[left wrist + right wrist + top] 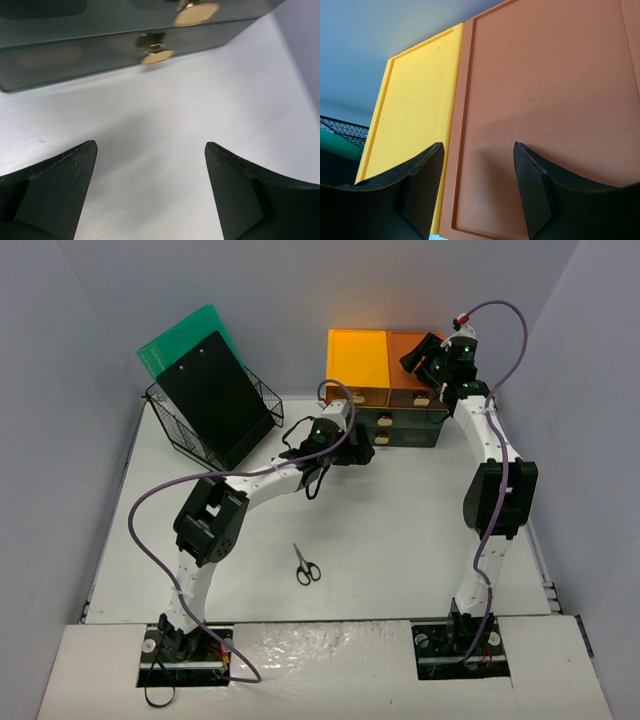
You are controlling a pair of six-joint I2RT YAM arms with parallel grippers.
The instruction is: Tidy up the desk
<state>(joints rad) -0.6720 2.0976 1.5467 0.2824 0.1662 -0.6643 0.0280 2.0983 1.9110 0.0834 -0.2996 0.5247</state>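
Hovering left gripper (150, 148) facing drawer unit (75, 60)

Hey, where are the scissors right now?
In the top view, the scissors lie on the desk, in its near half, just right of the left arm.

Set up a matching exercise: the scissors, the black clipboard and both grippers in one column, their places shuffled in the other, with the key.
1. scissors
2. black clipboard
3. left gripper
4. right gripper

A. over the orange top
B. lying flat on the bare desk
C. leaning in the wire basket
D. open, facing the dark drawers with gold knobs

Pairs: 1-B, 2-C, 3-D, 4-A
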